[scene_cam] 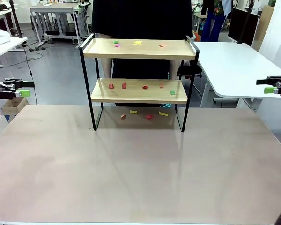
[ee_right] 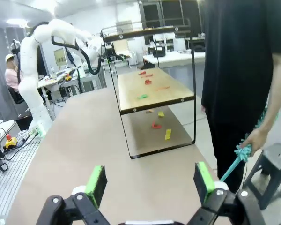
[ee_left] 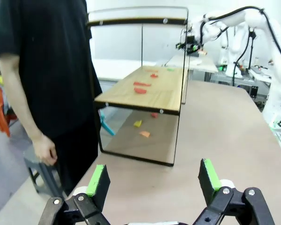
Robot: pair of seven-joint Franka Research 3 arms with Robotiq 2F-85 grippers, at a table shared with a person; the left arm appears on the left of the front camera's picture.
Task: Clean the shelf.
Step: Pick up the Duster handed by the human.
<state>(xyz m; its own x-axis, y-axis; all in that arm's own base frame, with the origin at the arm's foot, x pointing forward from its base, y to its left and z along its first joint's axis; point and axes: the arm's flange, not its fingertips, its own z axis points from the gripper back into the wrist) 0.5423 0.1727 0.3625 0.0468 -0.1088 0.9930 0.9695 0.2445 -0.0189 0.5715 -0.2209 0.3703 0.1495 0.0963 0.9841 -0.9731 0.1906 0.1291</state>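
**Shelf uncleaned, both arms out wide**

The shelf (scene_cam: 136, 95) stands at the far middle of the surface (scene_cam: 140, 173), directly in front of a person (scene_cam: 140, 18) in black. By my reading the task is at its opening step, since nothing has been cleared.

The left gripper (ee_left: 154, 180) and the right gripper (ee_right: 150, 183) are out at opposite sides, well apart from the shelf. The fingers of both are spread fully and hold nothing.

Small coloured scraps lie on every level:
- **Top board:** a few, among them a yellow scrap (scene_cam: 137, 42).
- **Lower board:** several, including a red scrap (scene_cam: 111, 86).
- **Surface beneath the frame:** more, such as a yellow piece (scene_cam: 163, 113).

There is no bin or tray to receive them.

The person's hand (ee_right: 255, 139) holds a teal duster (ee_right: 241, 152) low at their side. The next move probably calls for either the duster being handed over, or an arm reaching between the side rails without knocking the light frame.
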